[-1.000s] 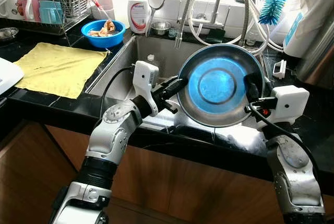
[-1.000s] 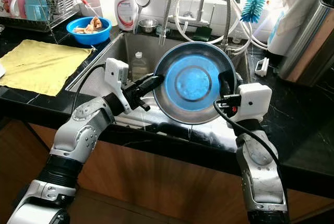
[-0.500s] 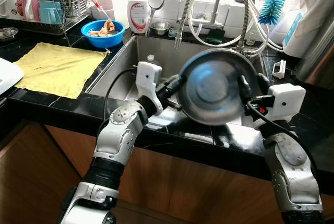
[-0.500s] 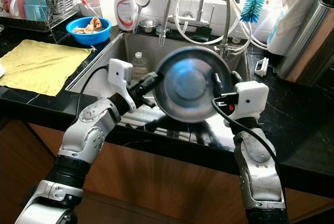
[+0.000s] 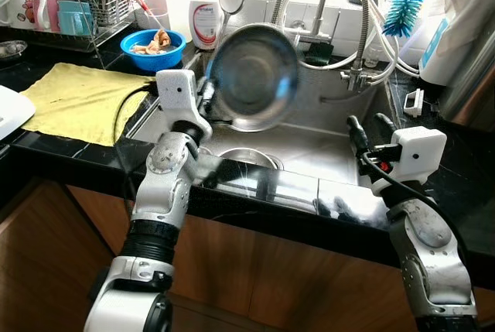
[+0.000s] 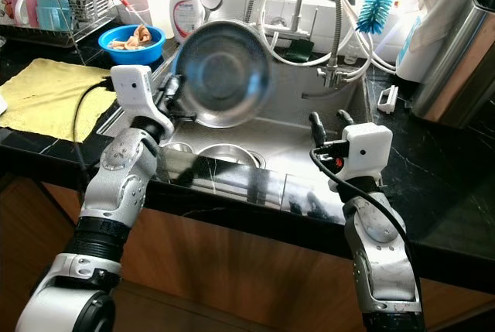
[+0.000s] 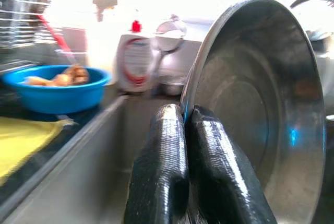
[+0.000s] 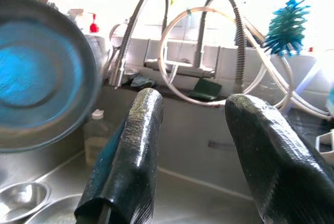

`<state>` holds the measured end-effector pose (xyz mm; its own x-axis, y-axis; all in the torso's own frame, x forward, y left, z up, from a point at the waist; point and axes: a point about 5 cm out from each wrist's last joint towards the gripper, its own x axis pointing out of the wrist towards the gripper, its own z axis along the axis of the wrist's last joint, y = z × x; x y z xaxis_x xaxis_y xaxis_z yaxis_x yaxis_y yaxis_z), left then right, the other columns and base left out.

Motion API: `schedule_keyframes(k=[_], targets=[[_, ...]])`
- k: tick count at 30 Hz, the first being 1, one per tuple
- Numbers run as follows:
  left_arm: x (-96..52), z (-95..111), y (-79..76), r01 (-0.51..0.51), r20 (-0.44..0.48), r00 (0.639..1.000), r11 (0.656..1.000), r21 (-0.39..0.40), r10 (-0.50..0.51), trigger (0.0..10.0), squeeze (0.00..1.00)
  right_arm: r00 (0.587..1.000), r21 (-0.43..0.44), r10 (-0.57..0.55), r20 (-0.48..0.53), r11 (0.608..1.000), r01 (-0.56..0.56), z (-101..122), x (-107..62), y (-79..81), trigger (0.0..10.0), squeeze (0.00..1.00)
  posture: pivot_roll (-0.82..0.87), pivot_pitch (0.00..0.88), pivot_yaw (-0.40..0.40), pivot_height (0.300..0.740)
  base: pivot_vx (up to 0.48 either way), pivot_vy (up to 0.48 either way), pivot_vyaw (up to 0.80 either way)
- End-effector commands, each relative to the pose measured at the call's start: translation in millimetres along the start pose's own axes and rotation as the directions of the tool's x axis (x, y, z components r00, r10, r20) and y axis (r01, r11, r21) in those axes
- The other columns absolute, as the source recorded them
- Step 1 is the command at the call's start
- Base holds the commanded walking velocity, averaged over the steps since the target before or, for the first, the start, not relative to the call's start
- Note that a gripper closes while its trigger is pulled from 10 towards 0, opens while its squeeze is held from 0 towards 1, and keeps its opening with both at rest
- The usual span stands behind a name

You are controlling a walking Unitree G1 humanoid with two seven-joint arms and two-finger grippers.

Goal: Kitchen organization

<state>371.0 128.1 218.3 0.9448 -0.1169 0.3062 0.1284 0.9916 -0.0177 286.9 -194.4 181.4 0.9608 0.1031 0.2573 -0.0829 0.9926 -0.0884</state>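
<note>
Pinched by its rim in the left gripper, the steel bowl is held above the sink (smaller bowls remain inside), the right gripper spread empty, organizing judged barely begun.

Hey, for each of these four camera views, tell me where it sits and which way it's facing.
Left eye view: on the head, looking down at the sink; both silver arms show, left hand holding the steel bowl, right hand open over the basin.
Right eye view: same head, the same scene from slightly to the right.
Left wrist view: along the left hand's fingers pinching the bowl's rim, toward the blue bowl and soap bottle.
Right wrist view: between the right hand's spread fingers, toward the faucet.
Shared: both wrist views show the steel bowl.
</note>
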Motion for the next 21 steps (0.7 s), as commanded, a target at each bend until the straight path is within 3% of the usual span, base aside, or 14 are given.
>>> schedule_keyframes(k=[1,4,6,10,18,21], targets=[[5.4,2.8,2.9,0.002,0.023,1.0,0.996,0.092,-0.004,10.0,0.0,0.999,-0.02,-0.052,0.012,0.998,0.052,5.1,-7.7,-8.7,10.0,0.0,0.06,0.0,-0.037,0.74,0.0,0.0,0.0],[3.4,-12.6,12.4,0.032,-0.013,0.999,0.971,0.238,-0.029,10.0,0.0,0.986,-0.063,-0.164,0.016,0.984,0.165,7.1,-22.6,-24.6,10.0,0.0,0.05,0.0,-0.028,0.74,0.0,0.0,0.0],[0.2,-23.7,19.5,0.026,-0.05,0.999,0.961,0.274,-0.012,10.0,0.0,0.98,-0.09,-0.2,0.018,0.975,0.201,8.0,-30.1,-30.5,10.0,0.0,0.05,0.0,-0.026,0.74,0.0,0.0,0.0],[-1.7,-36.0,28.0,0.008,-0.098,0.995,0.955,0.295,0.022,10.0,0.0,0.968,-0.101,-0.25,0.016,0.963,0.25,12.2,-44.6,-35.6,10.0,0.0,0.04,0.0,-0.023,0.74,0.0,0.0,0.0],[1.2,-43.2,19.3,0.048,-0.13,0.991,0.948,0.314,-0.007,10.0,0.0,0.959,-0.103,-0.283,-0.022,0.955,0.279,7.5,-60.4,-35.0,10.0,0.0,0.03,0.0,-0.019,0.74,0.0,0.0,0.0],[1.3,-46.4,15.5,0.069,-0.145,0.989,0.951,0.302,-0.026,10.0,0.0,0.948,-0.068,-0.313,-0.062,0.949,0.309,-3.7,-71.4,-29.3,10.0,0.0,0.02,0.0,-0.013,0.74,0.0,0.0,0.0]])
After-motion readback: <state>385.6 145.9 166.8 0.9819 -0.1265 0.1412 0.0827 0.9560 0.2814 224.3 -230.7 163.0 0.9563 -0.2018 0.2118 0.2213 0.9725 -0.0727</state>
